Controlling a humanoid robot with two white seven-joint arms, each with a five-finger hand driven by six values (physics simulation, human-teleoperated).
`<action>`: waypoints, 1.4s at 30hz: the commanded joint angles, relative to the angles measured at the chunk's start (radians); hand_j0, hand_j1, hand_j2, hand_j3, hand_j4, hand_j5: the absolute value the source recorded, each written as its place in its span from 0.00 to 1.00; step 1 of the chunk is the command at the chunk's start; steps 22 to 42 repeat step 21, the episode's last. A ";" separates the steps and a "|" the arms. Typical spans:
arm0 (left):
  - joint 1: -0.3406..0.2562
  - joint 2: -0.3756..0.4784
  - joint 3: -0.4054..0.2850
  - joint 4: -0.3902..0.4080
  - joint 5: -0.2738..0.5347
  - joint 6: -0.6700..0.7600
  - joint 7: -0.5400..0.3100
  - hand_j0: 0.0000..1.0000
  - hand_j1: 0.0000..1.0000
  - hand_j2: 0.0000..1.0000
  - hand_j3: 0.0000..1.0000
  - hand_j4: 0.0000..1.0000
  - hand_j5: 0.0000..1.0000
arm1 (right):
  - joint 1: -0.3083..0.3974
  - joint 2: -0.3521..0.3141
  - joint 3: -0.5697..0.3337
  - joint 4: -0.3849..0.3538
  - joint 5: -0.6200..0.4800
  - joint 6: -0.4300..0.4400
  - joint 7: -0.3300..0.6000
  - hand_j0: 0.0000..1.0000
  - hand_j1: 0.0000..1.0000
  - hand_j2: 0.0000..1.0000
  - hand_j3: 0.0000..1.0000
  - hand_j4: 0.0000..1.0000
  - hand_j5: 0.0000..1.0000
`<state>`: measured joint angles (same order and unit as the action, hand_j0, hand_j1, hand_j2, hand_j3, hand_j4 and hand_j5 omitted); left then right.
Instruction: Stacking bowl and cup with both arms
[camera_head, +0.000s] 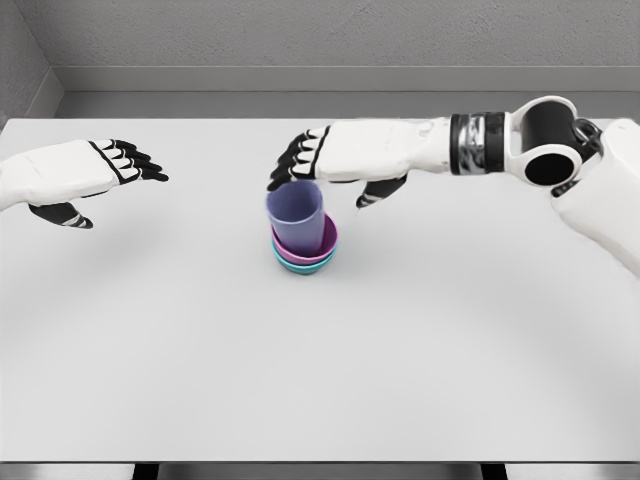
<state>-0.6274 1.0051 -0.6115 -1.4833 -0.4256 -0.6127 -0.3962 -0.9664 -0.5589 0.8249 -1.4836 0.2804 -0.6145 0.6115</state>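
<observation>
Table (320, 380): a wide, pale grey top filling most of the view, with a grey wall running behind its far edge; no writing or marks on it that I can see.
Right arm (560, 150): white shells with a black and silver joint band, coming in from the right edge and reaching leftward over the middle of the table; no brand or label can be read on it.
Left arm (30, 175): white, entering from the left edge, held above the table's left part, well apart from the stack.
Right hand (330, 160): hovers just behind and above the cup's rim, dark fingertips pointing left and slightly down, thumb hanging below the palm; the fingers are loosely spread and hold nothing.
Left hand (95, 170): palm down, fingers stretched toward the right, thumb tucked underneath; relaxed and holding nothing.
Teal bowl (303, 268): bottom of the stack near the table's centre, only its lower edge showing.
Pink bowl (322, 250): nested inside the teal bowl, rim visible round the cup.
Cup (297, 218): lavender, plain, sitting in the pink bowl, tilted a little toward the left, open mouth up; no print on its side.
</observation>
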 joint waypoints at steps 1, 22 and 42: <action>0.000 0.001 0.001 0.000 0.005 0.002 0.000 1.00 1.00 1.00 1.00 1.00 1.00 | 0.002 -0.114 -0.131 -0.113 -0.013 0.004 -0.001 1.00 1.00 1.00 1.00 1.00 1.00; 0.018 -0.011 0.001 0.006 0.008 0.002 0.002 1.00 1.00 1.00 1.00 1.00 1.00 | 0.390 -0.431 -0.418 -0.270 -0.058 0.004 -0.001 1.00 1.00 1.00 1.00 1.00 1.00; 0.018 -0.011 0.001 0.006 0.008 0.002 0.002 1.00 1.00 1.00 1.00 1.00 1.00 | 0.390 -0.431 -0.418 -0.270 -0.058 0.004 -0.001 1.00 1.00 1.00 1.00 1.00 1.00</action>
